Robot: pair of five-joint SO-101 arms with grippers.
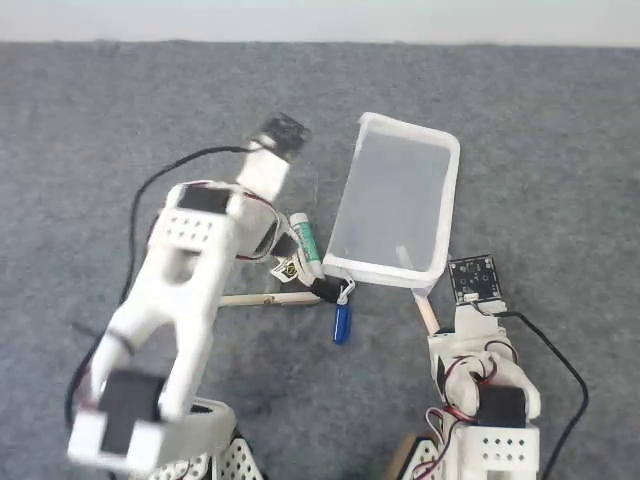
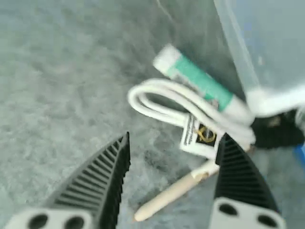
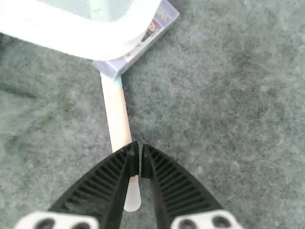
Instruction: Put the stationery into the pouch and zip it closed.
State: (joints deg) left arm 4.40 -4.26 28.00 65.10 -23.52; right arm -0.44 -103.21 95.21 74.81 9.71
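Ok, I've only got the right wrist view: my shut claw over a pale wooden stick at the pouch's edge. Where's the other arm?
Observer: The left claw is open, above a looped white cable and a green-and-white glue stick lying alongside the pouch.
Operator: Anything else outside the pouch?
Observer: Yes, another wooden stick lies crosswise under the left arm.
Operator: And near the pouch's opening?
Observer: A small blue thing lies just off the corner nearest the left arm.

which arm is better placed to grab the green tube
Left. Its jaws are open by the green tube; the right jaws are shut over a wooden stick at the pouch's other corner.
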